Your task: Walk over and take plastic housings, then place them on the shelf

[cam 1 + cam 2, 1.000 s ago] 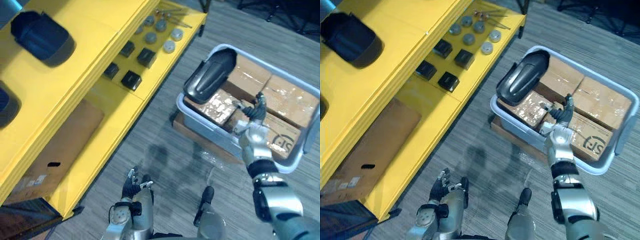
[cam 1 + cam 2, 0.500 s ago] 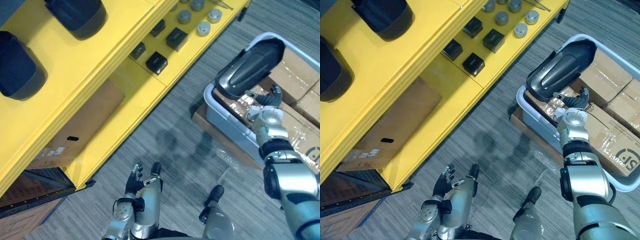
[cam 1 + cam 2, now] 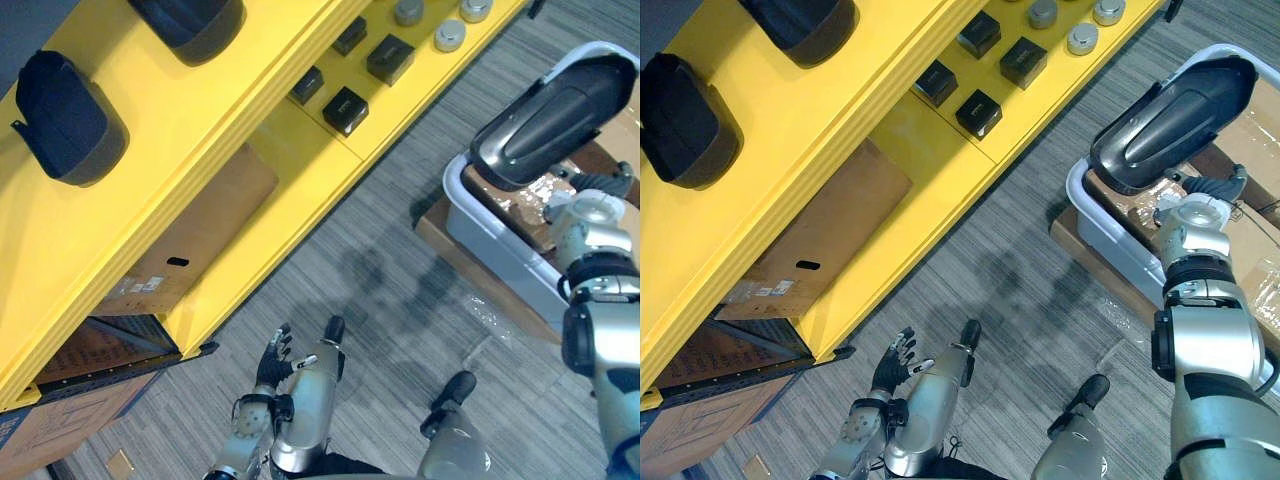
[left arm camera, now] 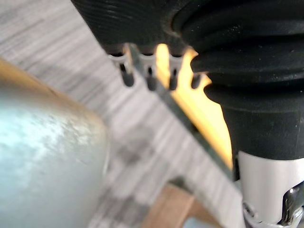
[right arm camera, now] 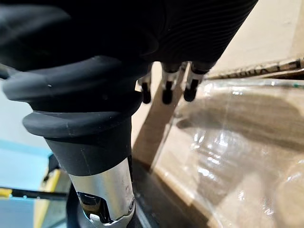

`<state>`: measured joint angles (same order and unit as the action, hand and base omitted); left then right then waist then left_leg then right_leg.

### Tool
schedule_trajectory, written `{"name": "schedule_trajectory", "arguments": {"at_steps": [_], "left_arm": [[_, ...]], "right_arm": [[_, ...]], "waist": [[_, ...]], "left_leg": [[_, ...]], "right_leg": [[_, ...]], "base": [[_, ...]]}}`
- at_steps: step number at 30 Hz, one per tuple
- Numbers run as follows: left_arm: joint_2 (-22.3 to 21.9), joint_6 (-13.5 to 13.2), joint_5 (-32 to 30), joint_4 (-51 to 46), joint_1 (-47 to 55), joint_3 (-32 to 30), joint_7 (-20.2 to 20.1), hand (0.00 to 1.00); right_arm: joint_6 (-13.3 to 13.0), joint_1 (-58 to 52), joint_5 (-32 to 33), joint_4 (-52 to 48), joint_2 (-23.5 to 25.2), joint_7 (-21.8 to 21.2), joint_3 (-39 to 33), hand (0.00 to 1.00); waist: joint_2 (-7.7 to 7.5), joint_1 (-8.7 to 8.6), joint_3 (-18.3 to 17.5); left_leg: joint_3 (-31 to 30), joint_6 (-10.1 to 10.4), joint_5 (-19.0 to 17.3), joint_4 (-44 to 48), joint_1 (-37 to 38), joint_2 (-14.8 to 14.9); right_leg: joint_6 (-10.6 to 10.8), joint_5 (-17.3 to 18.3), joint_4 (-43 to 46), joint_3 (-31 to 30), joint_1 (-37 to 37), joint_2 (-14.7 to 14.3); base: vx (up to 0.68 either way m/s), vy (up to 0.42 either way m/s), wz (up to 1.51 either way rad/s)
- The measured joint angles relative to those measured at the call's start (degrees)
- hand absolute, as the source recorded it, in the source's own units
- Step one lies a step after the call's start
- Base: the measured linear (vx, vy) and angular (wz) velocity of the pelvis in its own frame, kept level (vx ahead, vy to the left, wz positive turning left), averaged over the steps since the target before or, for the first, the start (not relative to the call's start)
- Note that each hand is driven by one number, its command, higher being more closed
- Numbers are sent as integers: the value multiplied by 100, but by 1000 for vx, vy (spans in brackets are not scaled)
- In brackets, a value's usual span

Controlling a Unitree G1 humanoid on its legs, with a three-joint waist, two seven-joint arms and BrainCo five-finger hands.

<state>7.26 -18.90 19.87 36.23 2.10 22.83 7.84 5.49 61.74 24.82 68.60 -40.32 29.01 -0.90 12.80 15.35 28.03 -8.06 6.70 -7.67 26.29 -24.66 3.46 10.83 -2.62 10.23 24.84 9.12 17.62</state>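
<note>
**Housing propped in bin, right hand beside it**

Housing point(image 3: 1170, 125) leans on the rim of the bin point(image 3: 495, 240), hollow side down and its top end clear of the edge. That tilt probably leaves it easy to take from below. The right hand point(image 3: 1202, 200) sits inside the bin just beside the lower end. Its fingers hang loosely open over taped cartons point(image 5: 228, 142) and hold nothing, so I judge the grasp is not yet made. The left hand point(image 3: 892, 368) is low over the floor, fingers spread and empty, likely kept free for balance or support. A second housing point(image 3: 680, 120) and a third housing point(image 3: 800, 25) lie on the top deck of the yellow shelf point(image 3: 840, 140), with bare deck around them for the next one.
</note>
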Motion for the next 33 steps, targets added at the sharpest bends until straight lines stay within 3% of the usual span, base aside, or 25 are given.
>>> {"name": "schedule_trajectory", "arguments": {"at_steps": [7, 8, 12, 22, 29, 33], "left_arm": [[7, -1, 227, 94, 8, 220, 1, 0], [10, -1, 238, 93, 7, 272, -1, 0], [-7, -10, 286, 61, 6, 298, 1, 0], [-33, -22, 451, 32, -3, 306, 101, 0], [-65, -126, 498, 38, -2, 310, 123, 0], [-67, -181, 498, 45, 6, 311, 121, 0]], "right_arm": [[191, 14, 24, 170, -185, -139, 169, 0], [191, 59, 24, 170, -269, -208, 240, 100], [226, 132, 30, 170, -472, -265, 397, 100], [1258, 286, 360, 196, -729, -242, 490, 100], [2015, 366, -179, 326, -694, -11, 138, 100], [2086, 366, -409, 412, -697, -18, -37, 100]], "waist": [[158, 179, -112], [197, 194, -139], [234, 302, -166], [239, 443, -170], [237, 530, -169], [229, 529, -163]], "left_leg": [[-33, -47, -41, 142, -89, -46], [-44, -55, -64, 208, -176, -46], [-52, -55, -65, 235, -333, -35], [-86, -54, -65, 228, -445, -15], [-87, -48, -72, 229, -445, -25], [-87, -48, -72, 233, -445, -27]], "right_leg": [[25, 135, 294, 5, 139, 127], [6, 151, 331, 7, 206, 132], [-14, 163, 345, 32, 359, 139], [7, 149, 319, 153, 426, 117], [4, 151, 308, 190, 394, 121], [13, 145, 300, 194, 385, 121]], "base": [[-15, 5, 2], [-39, 19, 0], [-30, 9, -2], [5, -5, 1], [-17, 1, 1], [-32, 1, 0]]}}
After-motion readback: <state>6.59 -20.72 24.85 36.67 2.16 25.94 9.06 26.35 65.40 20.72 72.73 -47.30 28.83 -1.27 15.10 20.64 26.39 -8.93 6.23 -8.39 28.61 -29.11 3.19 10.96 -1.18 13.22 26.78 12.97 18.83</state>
